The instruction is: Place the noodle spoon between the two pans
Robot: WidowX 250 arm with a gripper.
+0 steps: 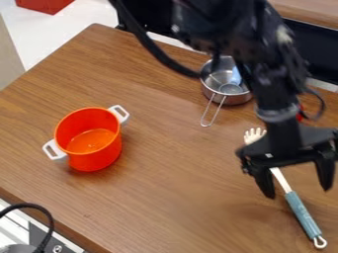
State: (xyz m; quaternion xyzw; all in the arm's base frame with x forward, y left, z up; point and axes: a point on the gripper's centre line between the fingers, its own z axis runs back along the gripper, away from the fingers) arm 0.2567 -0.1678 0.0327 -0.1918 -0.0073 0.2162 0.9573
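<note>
Here, the black two-finger gripper [296, 190] hangs over the right side of the wooden table [165, 197], jaws released and spread apart above the noodle spoon [302, 215]. The spoon lies aslant, white toothed head toward the far side, teal handle toward the near right. Left stands an orange two-handled pot [96, 160]; a metal saucepan [237, 99] sits farther off, near the far edge, with a wire handle.
</note>
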